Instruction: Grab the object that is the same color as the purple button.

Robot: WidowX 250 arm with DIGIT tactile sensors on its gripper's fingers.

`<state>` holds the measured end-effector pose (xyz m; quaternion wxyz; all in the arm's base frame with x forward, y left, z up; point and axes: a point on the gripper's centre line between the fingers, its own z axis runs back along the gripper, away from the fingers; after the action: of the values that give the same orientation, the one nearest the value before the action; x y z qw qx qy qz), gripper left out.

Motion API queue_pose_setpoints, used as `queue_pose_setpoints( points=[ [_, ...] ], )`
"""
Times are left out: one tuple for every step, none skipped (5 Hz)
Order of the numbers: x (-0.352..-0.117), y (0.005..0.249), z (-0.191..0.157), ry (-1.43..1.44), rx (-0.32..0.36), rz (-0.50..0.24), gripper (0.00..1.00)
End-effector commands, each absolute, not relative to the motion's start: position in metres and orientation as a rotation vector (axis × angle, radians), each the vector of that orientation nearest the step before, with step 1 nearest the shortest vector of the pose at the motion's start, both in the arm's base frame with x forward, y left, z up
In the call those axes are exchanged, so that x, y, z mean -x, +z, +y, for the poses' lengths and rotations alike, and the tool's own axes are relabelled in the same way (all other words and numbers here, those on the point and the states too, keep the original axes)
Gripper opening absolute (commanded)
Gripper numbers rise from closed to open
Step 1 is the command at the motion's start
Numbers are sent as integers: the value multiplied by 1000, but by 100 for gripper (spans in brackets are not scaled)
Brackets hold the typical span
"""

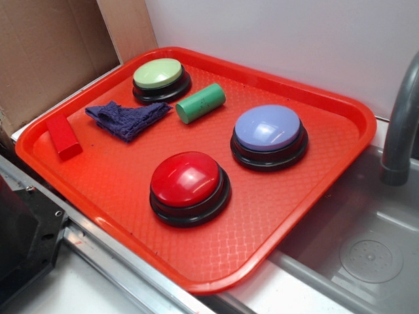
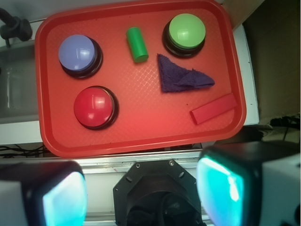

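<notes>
Across the red tray [image 1: 314, 216] everything I need is lying in plain sight, and I am hanging well above it, looking down with nothing in my grip. Largest of the things on it are the red button [image 2: 94, 107] and the purple button [image 2: 79, 54], the pale lavender dome that is giving me my colour cue. Next down in size is the green button [image 2: 186, 32], sitting at the far corner. Just in front of that button is lying the purple rag [image 2: 178, 75], a dark, crumpled scrap of knitted cloth, flat on the tray between the green cylinder [image 2: 137, 44] and the red block [image 2: 213, 108]; it is lying close to the green button's base and clear of the block.

My tool [image 2: 143, 193] is standing wide apart, its two fingers glowing at the bottom corners of the wrist view, well back from the tray's near edge. I am judging that I am at the very start: the target is picked out, the reach not yet begun. Next I am needing to travel forward over the rag, centre on its bunched middle, drop until the fingers are touching the tray floor, and close on a fold without nudging the cylinder.
</notes>
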<state>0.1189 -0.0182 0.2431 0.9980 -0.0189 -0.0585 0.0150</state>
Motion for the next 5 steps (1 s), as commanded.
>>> queue_pose_setpoints(
  points=[
    [-119,243,-18,30,38,-117,100],
    [-129,232,-12,166,74,-143,100],
    [-146,212,-3,326,77,-152,100],
    [-166,186,11,463,77,-152,100],
    [-188,153,32,612,32,-195,100]
  ],
)
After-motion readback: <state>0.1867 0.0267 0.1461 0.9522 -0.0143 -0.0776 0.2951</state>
